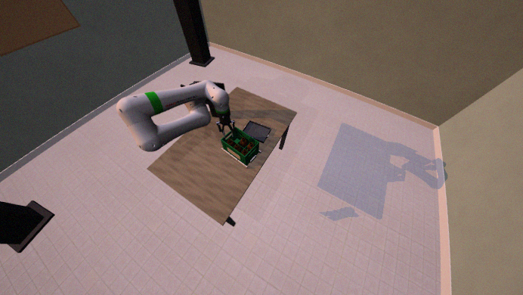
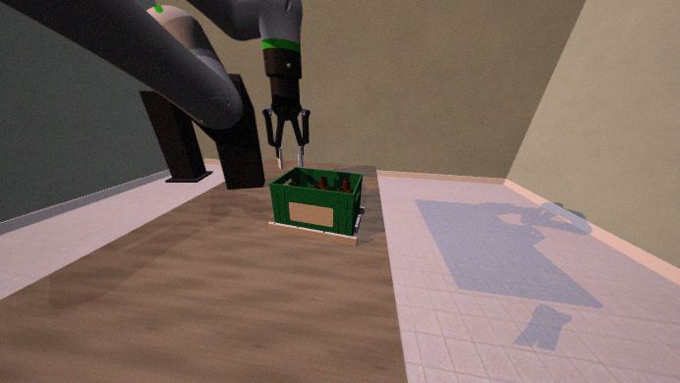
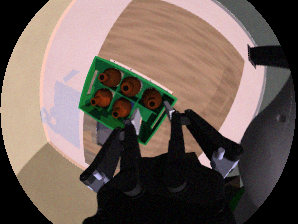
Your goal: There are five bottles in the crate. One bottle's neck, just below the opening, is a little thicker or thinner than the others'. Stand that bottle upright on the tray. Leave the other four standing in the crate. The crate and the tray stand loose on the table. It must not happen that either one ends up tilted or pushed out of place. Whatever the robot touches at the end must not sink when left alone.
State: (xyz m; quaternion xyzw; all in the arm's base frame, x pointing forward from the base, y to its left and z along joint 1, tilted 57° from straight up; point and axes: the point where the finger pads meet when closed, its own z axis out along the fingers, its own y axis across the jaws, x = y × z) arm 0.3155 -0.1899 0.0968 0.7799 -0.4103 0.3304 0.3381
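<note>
With its fingers part-spread on nothing, your hand (image 2: 290, 162) hangs above the crate (image 2: 314, 216) at frame centre, gapped for a bottle neck.

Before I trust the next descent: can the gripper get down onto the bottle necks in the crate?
Probably yes. The gripper hangs partly open and holds nothing, above the far-left corner of the green crate. The bottles stand uncovered, nothing between.
</note>
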